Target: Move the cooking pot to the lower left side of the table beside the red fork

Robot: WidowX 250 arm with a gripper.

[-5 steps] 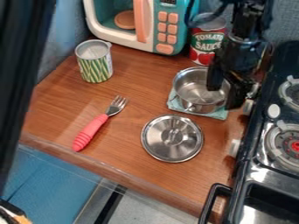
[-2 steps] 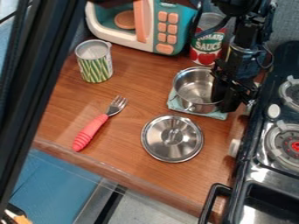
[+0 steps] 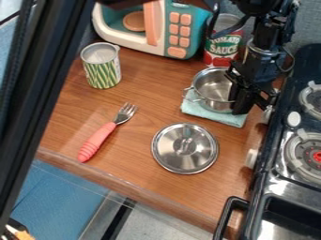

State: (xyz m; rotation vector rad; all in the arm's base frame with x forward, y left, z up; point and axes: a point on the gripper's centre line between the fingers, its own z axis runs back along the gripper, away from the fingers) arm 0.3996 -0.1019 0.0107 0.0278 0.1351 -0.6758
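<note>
The black gripper (image 3: 243, 101) is at the right side of the small steel cooking pot (image 3: 212, 88), shut on the pot's right rim and covering that part of it. The pot is over a pale teal cloth (image 3: 213, 115), in front of the sauce can; whether its base touches the cloth I cannot tell. To the left lies the red-handled fork (image 3: 97, 140) on the wooden table, tines pointing up and right.
A steel lid (image 3: 185, 148) lies in front of the cloth. A green striped can (image 3: 102, 65) stands back left, a toy microwave (image 3: 144, 28) and tomato sauce can (image 3: 222, 44) behind. The black stove (image 3: 276, 159) borders the right side.
The gripper came down to the pot's right side and closed on its rim. The pot has since shifted slightly toward the back, baring more of the cloth's front.
</note>
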